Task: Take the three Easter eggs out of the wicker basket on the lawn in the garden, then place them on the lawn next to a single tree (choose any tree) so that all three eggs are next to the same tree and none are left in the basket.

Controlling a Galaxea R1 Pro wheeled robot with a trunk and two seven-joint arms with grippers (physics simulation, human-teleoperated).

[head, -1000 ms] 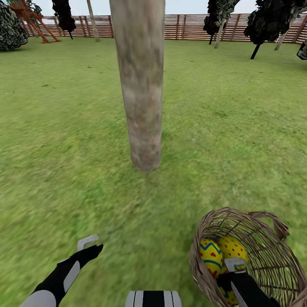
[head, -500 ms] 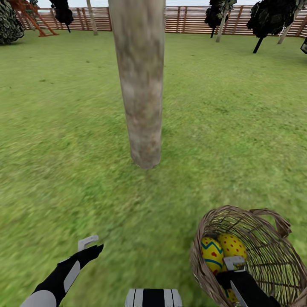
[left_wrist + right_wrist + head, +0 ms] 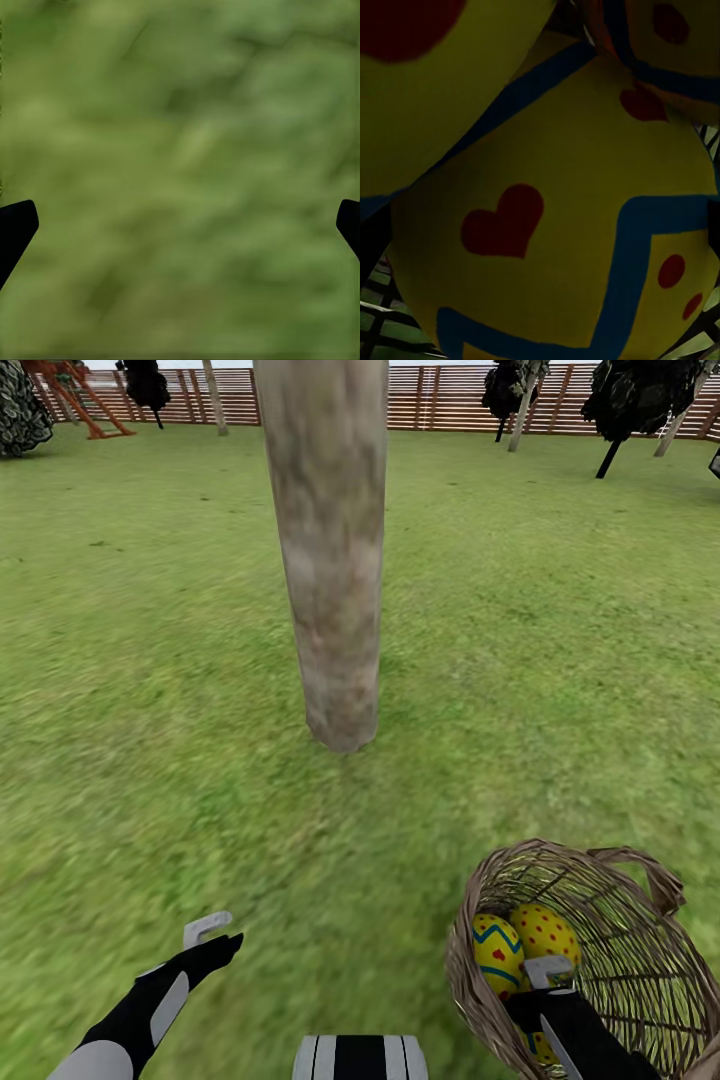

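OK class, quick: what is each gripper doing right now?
Left gripper: open, empty, above the lawn.
Right gripper: inside the wicker basket against the Easter eggs; open or shut cannot be told.

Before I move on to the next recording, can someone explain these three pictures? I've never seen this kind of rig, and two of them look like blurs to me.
This is a simulated two-armed robot in a fenced garden. The large picture is from its head camera, looking down over both arms at the lawn. A thick tree trunk stands ahead. At lower right sits a wicker basket with patterned Easter eggs inside.

The right claw reaches into the basket; whether it grips an egg yet cannot be told. The left claw hangs over bare grass, holding nothing.

The green blur is the left wrist camera, looking at grass between two dark, spread fingertips. The yellow picture is the right wrist camera, very close to the eggs, with basket weave at the edges.
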